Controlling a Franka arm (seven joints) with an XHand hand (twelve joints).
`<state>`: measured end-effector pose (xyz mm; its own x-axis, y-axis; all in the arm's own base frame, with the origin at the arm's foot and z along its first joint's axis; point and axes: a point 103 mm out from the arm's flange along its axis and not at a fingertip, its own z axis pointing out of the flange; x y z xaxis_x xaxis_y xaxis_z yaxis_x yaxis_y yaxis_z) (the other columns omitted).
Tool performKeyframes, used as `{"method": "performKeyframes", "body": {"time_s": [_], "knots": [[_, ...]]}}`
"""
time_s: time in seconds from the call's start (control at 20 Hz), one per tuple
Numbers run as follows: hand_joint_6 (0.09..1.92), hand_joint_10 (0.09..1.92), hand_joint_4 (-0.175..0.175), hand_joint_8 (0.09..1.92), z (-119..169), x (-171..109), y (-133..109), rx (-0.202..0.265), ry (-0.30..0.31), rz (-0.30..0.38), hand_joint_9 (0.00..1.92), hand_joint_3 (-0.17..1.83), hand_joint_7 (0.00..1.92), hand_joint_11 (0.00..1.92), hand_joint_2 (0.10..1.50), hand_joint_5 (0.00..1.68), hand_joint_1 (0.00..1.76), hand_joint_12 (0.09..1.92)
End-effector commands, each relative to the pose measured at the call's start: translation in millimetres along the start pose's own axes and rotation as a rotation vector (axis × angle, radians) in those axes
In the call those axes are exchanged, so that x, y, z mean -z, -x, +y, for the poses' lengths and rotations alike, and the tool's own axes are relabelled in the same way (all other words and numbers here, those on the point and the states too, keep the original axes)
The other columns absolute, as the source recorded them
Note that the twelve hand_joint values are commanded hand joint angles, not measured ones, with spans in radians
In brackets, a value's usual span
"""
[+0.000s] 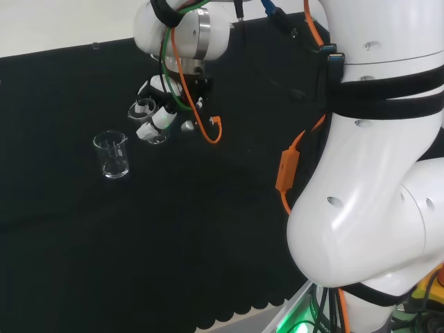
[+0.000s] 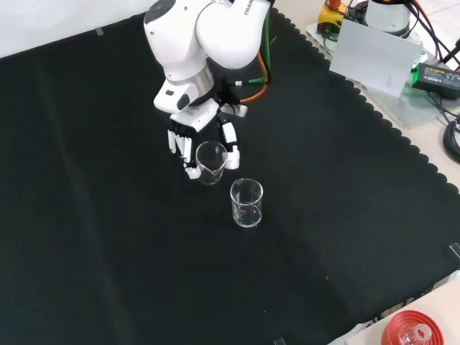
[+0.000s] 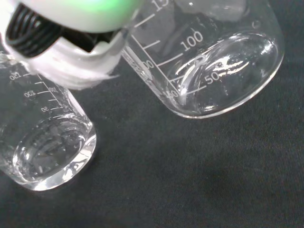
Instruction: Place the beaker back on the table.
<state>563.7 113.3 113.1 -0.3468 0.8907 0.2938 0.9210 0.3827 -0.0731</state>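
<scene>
Two beakers (image 2: pixel 246 203), one (image 2: pixel 210 162) in hand (image 2: pixel 188 144)

Two clear glass beakers are here: one (image 2: pixel 211 162) sits in the hand (image 2: pixel 188 144), its fingers (image 2: pixel 180 147) curled round it, and the other (image 2: pixel 246 203) stands alone on the tabletop (image 2: pixel 108 237) just beside it. One hand, on one white arm (image 2: pixel 208 36). One red ribbed ring (image 2: pixel 411 330) lies at the near corner in the front view.
</scene>
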Motion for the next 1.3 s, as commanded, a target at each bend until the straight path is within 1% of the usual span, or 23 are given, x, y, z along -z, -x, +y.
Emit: {"method": "performKeyframes", "body": {"time_s": [0.05,0.15,0.25,0.55,0.85,0.9,1.3], "knots": [[0.57,0.09,0.175,0.09,4,-8,8,-0.007,0.020,0.038,1.57,0.64,1.72,1.12,0.65,1.32,1.14,0.93],[0.57,0.09,0.175,0.09,6,-10,11,-0.020,0.025,0.060,1.57,0.64,1.72,1.12,0.65,1.32,1.14,0.93],[0.57,0.09,0.175,0.09,7,-11,12,-0.024,0.028,0.074,1.57,0.64,1.72,1.12,0.65,1.32,1.14,0.93],[0.57,0.09,0.175,0.09,10,-17,15,-0.011,0.024,0.096,1.57,0.64,1.72,1.12,0.65,1.32,1.14,0.93],[0.57,0.09,0.175,0.09,13,-23,19,0.010,0.007,0.140,1.57,0.64,1.72,1.12,0.65,1.33,1.14,0.92],[0.57,0.09,0.175,0.09,13,-25,20,0.010,0.001,0.153,1.57,0.64,1.72,1.12,0.65,1.33,1.14,0.92],[0.57,0.09,0.175,0.09,10,-36,25,0.015,-0.019,0.183,1.57,0.64,1.71,1.12,0.65,1.33,1.14,0.92]]}}
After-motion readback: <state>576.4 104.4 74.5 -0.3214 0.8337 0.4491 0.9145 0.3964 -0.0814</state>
